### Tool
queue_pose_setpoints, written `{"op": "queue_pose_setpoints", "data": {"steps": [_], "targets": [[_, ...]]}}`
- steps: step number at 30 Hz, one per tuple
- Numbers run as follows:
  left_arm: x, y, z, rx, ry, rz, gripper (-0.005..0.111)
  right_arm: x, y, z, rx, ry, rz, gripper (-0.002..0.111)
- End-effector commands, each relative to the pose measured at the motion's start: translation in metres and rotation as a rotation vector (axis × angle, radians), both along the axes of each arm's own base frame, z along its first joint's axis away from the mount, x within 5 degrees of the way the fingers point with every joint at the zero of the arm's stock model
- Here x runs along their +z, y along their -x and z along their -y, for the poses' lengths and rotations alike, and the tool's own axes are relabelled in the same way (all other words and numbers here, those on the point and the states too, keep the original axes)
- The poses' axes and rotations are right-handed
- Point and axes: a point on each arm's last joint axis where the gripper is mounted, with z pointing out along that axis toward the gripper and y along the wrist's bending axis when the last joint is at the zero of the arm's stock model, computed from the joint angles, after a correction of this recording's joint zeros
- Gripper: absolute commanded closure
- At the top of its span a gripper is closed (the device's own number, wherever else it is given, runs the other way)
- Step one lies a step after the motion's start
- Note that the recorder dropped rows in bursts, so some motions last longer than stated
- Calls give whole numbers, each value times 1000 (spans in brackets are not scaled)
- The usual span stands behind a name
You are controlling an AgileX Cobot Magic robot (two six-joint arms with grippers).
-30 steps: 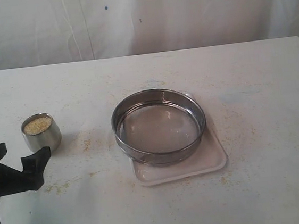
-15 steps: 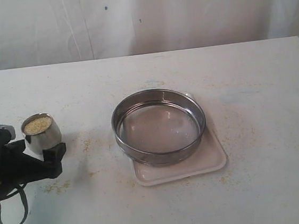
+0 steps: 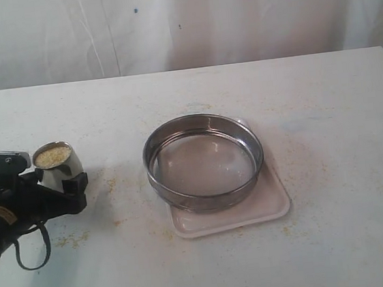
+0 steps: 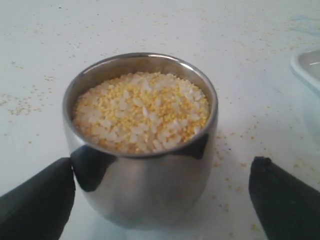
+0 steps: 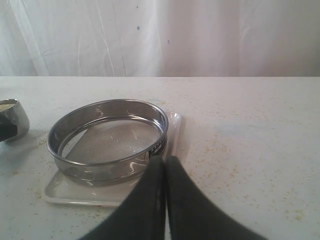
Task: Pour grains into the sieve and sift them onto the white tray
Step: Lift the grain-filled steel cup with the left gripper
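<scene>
The left arm runs off the edge of the exterior view. Of the right arm, that view shows only a dark sliver at its border. The sieve (image 3: 184, 199) sits on the white tray (image 3: 270, 209) and covers most of it, so only the tray's nearer rim and corners show. Its mesh looks bare, though fine detail is hard to make out through the blur. In the right wrist view the steel cup (image 3: 63, 172) is cut off at the frame edge.

The left fingers (image 4: 35, 205) are spread wide, one on each side of the steel cup, which stands upright on the counter (image 3: 309, 90) well to the left of the sieve. One finger is clearly apart from the cup's wall. The other is very close, and I cannot tell whether it touches. The grains (image 4: 142, 110), yellow with paler bits, fill the cup nearly to the brim.

The right fingers (image 5: 161, 182) are pressed tightly together with nothing between them, well above the counter and off to the right of the tray. Stray granules (image 3: 71, 238) dot the counter.
</scene>
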Motion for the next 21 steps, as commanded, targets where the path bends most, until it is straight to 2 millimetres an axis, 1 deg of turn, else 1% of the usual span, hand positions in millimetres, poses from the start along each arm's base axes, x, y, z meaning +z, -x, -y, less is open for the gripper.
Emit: {"op": "queue_pose_setpoints", "data": {"steps": [1, 4, 8, 13, 21], "targets": [[-3, -4, -1, 21, -8, 1, 14, 0, 0, 1, -8, -1, 12, 108], [-8, -6, -3, 42, -7, -14, 14, 0, 0, 1, -8, -1, 12, 108], [-10, -11, -2, 42, -6, -10, 14, 0, 0, 1, -8, -1, 12, 108], [-7, -17, -2, 49, -2, 10, 14, 0, 0, 1, -8, -1, 12, 108], [4, -35, 0, 51, 9, 79, 14, 0, 0, 1, -8, -1, 12, 108]]}}
